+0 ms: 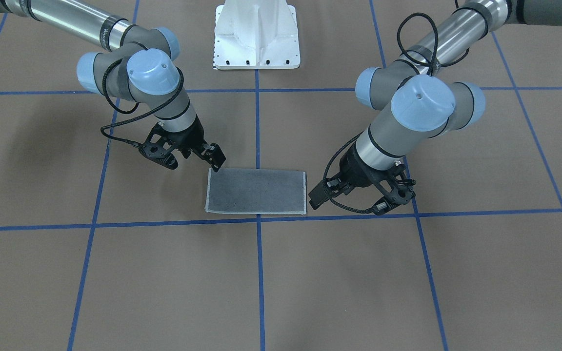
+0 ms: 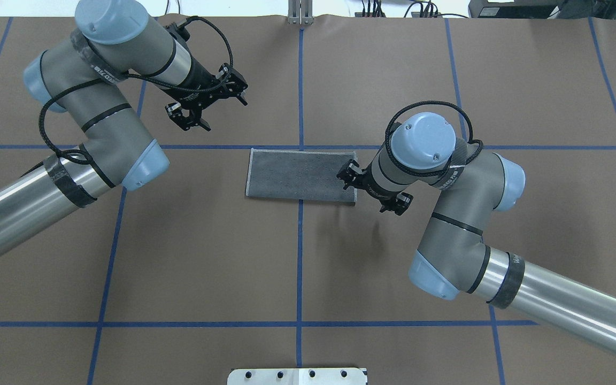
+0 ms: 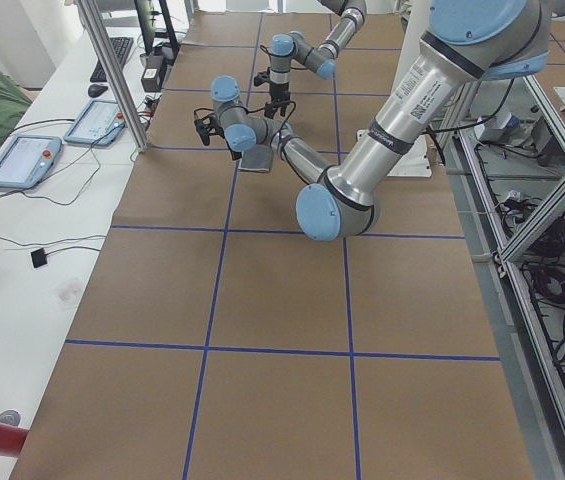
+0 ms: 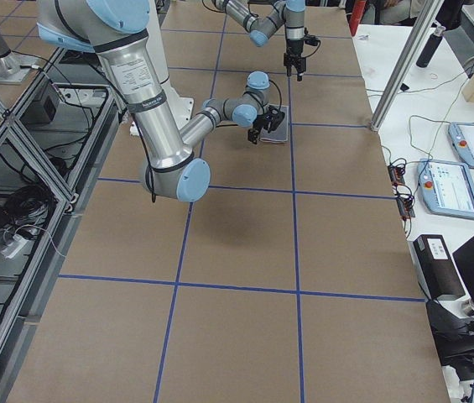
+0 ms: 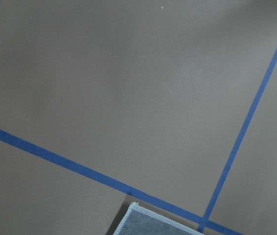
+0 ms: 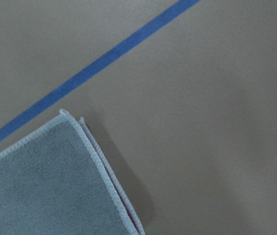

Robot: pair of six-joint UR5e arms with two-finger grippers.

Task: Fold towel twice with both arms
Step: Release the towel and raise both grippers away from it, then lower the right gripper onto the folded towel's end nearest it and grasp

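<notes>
The towel (image 1: 256,191) lies flat on the brown table as a dark grey rectangle with light trim, folded once. Both wrist views catch a corner of the towel (image 5: 153,223) (image 6: 40,181), and the lower layer's edge peeks out in the right wrist view. My right gripper (image 1: 216,163) (image 2: 346,174) hovers at the towel's short edge on my right, at the corner nearer my base, open and empty. Raised above the table, my left gripper (image 1: 317,197) (image 2: 190,122) is just off the opposite short edge. It is open and holds nothing.
Blue tape lines (image 1: 257,273) grid the table. The white pedestal base (image 1: 256,34) stands at the robot's side. The side bench holds tablets (image 3: 22,160) (image 4: 450,189) and cables. A metal frame (image 4: 18,159) runs behind the robot.
</notes>
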